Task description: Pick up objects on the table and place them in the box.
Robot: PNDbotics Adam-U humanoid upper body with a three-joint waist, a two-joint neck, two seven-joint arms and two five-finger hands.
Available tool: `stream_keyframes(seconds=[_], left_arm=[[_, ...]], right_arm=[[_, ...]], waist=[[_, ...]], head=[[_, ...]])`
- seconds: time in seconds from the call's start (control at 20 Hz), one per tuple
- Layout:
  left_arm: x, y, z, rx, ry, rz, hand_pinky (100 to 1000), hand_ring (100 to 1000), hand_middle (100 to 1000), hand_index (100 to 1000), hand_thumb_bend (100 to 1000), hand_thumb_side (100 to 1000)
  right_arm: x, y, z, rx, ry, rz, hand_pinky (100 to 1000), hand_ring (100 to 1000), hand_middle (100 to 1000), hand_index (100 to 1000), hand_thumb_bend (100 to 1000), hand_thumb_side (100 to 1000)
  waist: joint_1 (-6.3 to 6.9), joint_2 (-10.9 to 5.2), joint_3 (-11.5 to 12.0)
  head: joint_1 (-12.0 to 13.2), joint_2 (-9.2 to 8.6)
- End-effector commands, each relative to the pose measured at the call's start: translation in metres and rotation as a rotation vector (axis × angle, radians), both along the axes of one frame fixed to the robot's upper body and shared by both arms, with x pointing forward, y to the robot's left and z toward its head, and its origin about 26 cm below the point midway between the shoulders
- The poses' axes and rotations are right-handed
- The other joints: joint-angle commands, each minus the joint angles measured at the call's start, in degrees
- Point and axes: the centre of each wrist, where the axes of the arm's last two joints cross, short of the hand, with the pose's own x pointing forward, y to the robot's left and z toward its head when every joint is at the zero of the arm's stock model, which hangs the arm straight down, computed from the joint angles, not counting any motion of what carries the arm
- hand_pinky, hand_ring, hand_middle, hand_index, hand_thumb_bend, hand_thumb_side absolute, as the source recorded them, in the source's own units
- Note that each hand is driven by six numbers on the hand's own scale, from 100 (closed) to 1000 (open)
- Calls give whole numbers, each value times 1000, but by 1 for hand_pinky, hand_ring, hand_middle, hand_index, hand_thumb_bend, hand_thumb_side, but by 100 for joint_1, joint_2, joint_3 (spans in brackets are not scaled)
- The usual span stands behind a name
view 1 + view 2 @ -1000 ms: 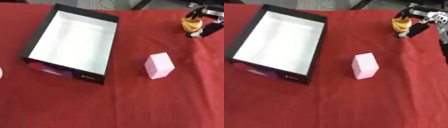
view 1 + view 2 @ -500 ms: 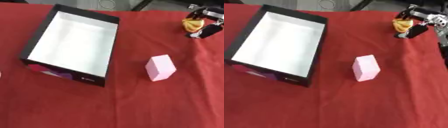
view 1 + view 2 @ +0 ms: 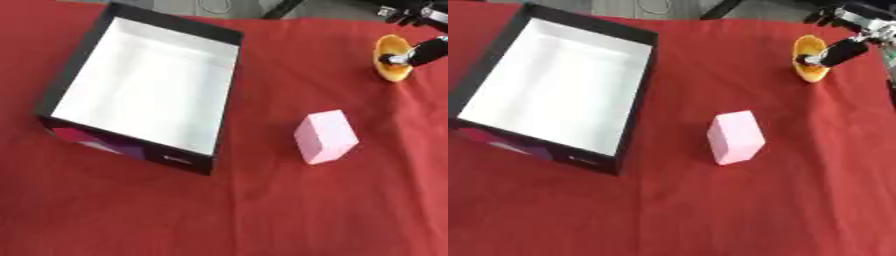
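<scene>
- So the counter [image 3: 262, 220] is covered in a red cloth, and the view of it is a bit tilted
- Right hand [image 3: 852, 31] comes in at the far right corner, black and silver; one dark finger is poked down against a yellow-orange object [image 3: 809, 65]
- That yellow thing looks like a small curved or bowl-ish shape, sitting near the far right corner of the counter; can't really make out what it is
- The finger [image 3: 427, 51] touches the inside face of it, with the rest of the hand above and to the right, partly cut off by the edge of the view
- Honestly can't tell if the hand is curled round the yellow object or just touching it, too little of the fingers shows
- Pink block [image 3: 325, 137] sits out in the middle of the counter, right of the box, well apart from both the box and the yellow thing, and nothing is touching it
- Box [image 3: 66, 81] is black outside with a white inside, open top, lying toward the far left side of the counter and turned slightly askew
- There's a purple patch on its near outer wall
- Left hand doesn't show up in either view
</scene>
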Motion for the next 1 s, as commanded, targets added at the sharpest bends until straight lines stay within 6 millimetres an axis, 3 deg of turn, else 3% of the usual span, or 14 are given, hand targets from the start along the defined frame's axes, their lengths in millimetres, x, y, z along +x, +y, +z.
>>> stream_keyframes(seconds=[0.05,0.35,0.7,1.0], left_arm=[[-3,3,14,32,-40,1,822,671,760,795,810,621],[-3,3,14,35,-40,0,823,671,760,795,808,621],[-3,3,13,37,-37,-2,823,670,758,794,804,622],[-3,1,14,38,-36,-8,824,670,758,793,799,622]], right_arm=[[-15,-18,20,-23,-44,-60,918,894,861,859,434,217],[-17,-26,14,-19,-22,-97,916,894,867,862,440,258],[-14,-27,3,2,30,-132,912,894,889,880,471,418],[-10,-24,-6,15,46,-144,907,880,860,875,476,436]], waist=[[-55,-33,11],[-55,14,28],[-51,20,37],[-52,28,58]], head=[[-21,-110],[-40,-107],[-45,-105],[-54,-129]])
